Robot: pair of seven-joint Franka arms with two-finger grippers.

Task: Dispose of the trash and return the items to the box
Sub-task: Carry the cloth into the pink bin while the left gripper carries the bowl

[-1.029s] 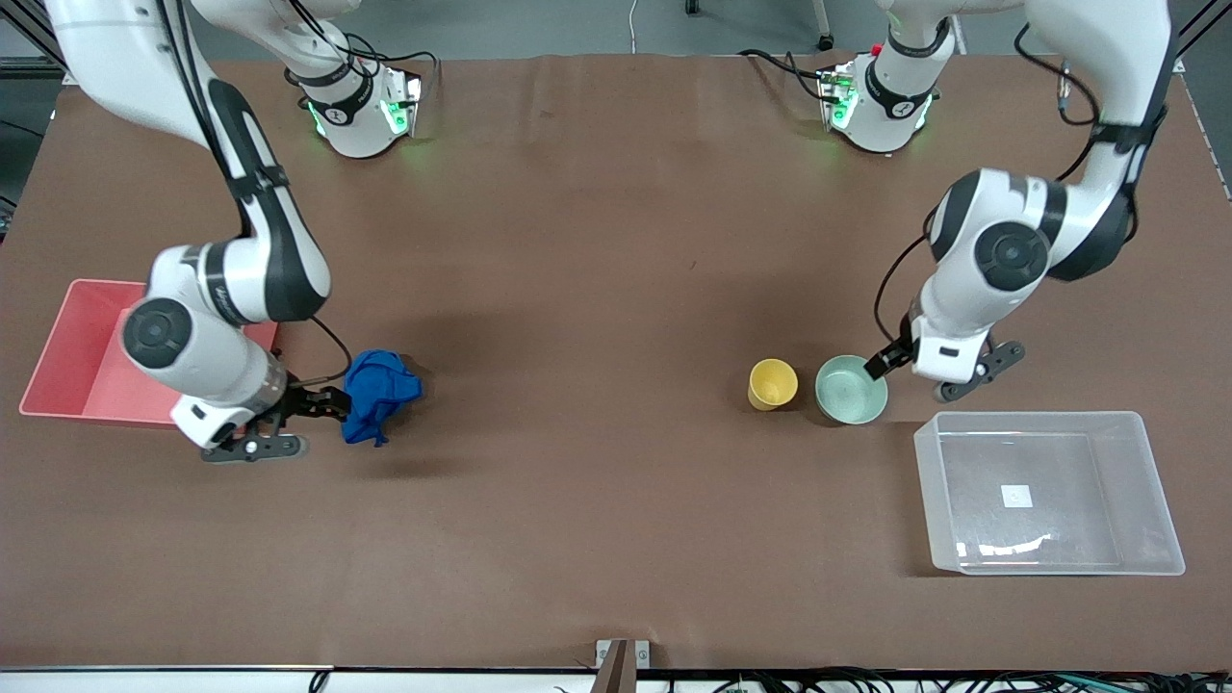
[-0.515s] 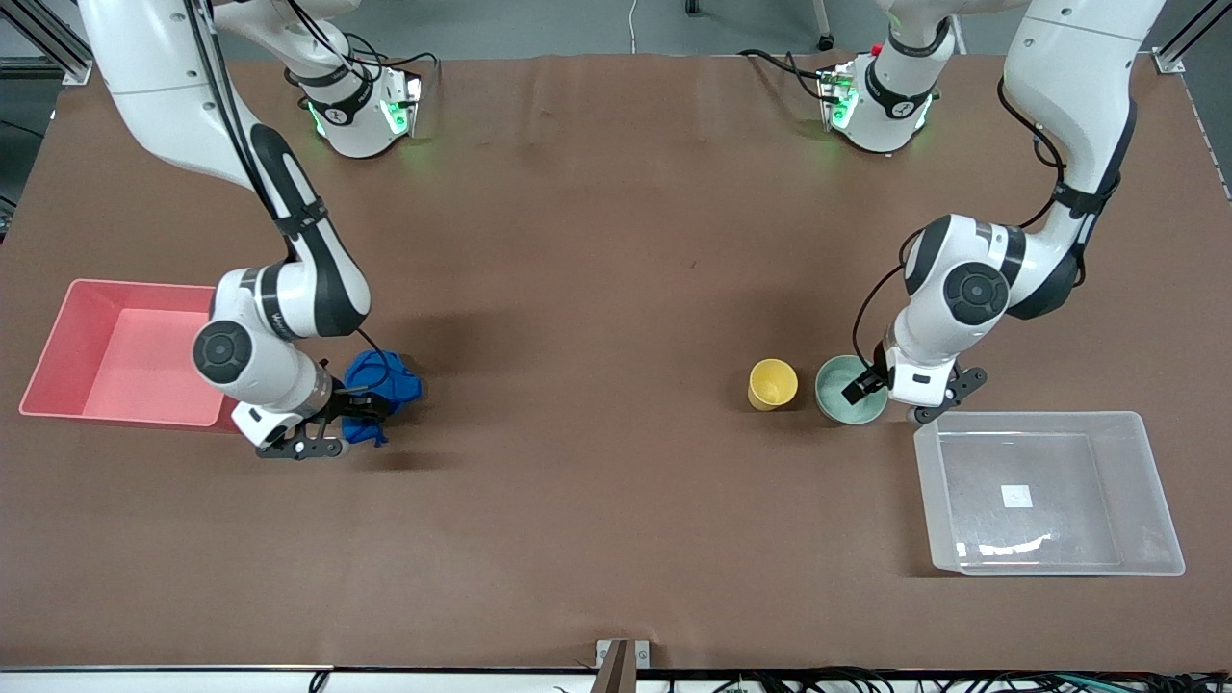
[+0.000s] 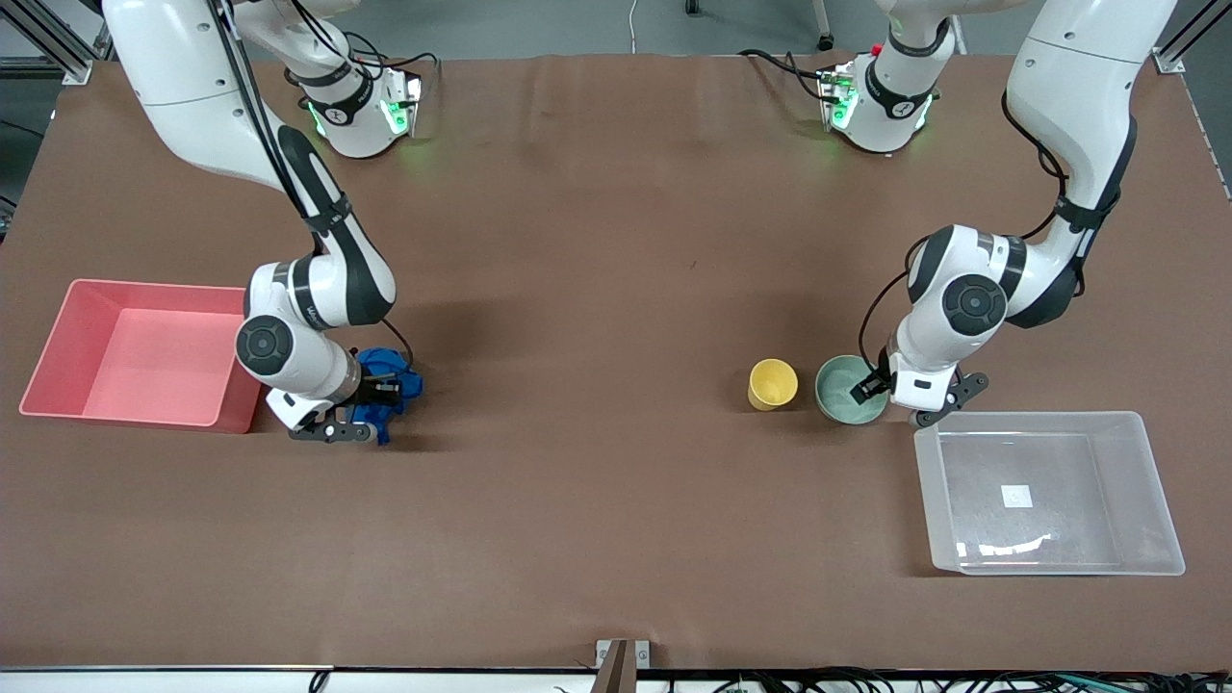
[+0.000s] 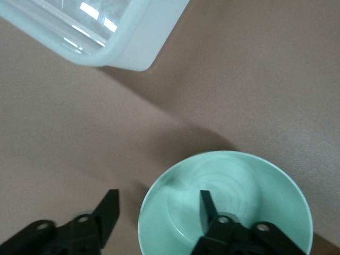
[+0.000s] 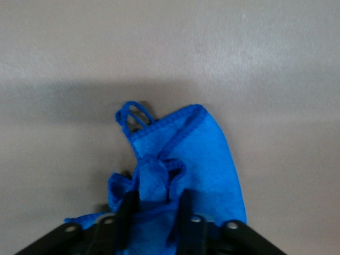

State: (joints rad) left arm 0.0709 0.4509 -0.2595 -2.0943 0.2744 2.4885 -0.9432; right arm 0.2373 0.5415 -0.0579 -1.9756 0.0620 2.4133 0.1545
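The trash, a bright blue fabric wad [image 3: 404, 383], lies on the table beside the pink bin. My right gripper [image 3: 383, 393] is low on it, closing on a raised fold of the wad [image 5: 202, 154] between its fingers [image 5: 126, 204]. The mint-green bowl [image 3: 842, 385] stands beside the yellow cup [image 3: 773, 383], toward the left arm's end. My left gripper [image 3: 869, 393] is open and straddles the bowl's rim: one finger [image 4: 206, 202] inside the bowl [image 4: 239, 186], the other outside. The clear box [image 3: 1059, 525] is empty.
The pink bin [image 3: 144, 351] sits at the right arm's end, touching the right wrist's side. The clear box's corner [image 4: 133, 32] is close to the bowl, nearer to the front camera.
My right gripper moved from the bin's side onto the blue wad and is closing on it. My left gripper came down onto the bowl's rim.
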